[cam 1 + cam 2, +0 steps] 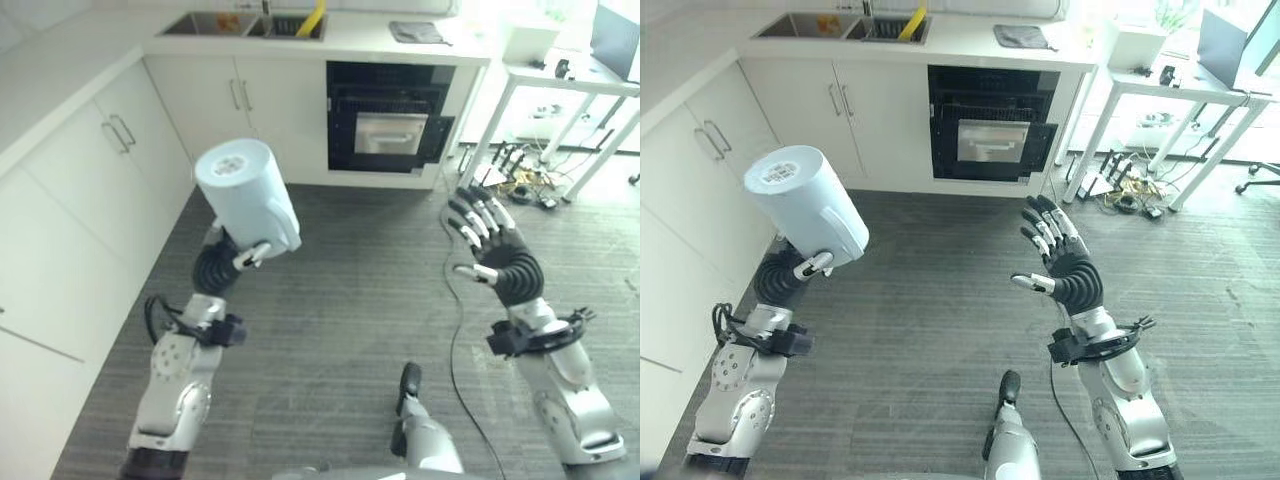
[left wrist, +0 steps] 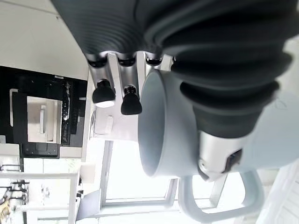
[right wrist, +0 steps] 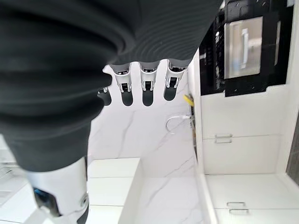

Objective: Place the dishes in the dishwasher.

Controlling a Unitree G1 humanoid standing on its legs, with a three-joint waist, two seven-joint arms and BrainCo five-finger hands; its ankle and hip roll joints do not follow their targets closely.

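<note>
A: Where is your mug?

B: Your mug (image 1: 247, 195) sits left of centre in the head view, held up over the grey floor (image 1: 340, 300), bottom tilted toward the camera. Your left robot hand (image 1: 232, 258) has its fingers and thumb curled round it; in the left wrist view the thumb lies across the mug's side and the handle (image 2: 219, 200) shows beside it.

A: And your other robot hand?

B: Your right robot hand (image 1: 490, 245) hangs right of centre, well apart from the mug, fingers spread straight and holding nothing. Its wrist view shows the fingertips (image 3: 147, 93) in a row, touching nothing.

A: What lies ahead of you?

B: At upper centre you have the dark dishwasher (image 1: 388, 118) set into the white cabinets (image 1: 240, 110). Above it runs the tabletop (image 1: 370, 45), with a sink (image 1: 245, 25) at the top left of the frame and a grey cloth (image 1: 417, 32) to its right. A white side table (image 1: 560, 85) stands at upper right.
</note>
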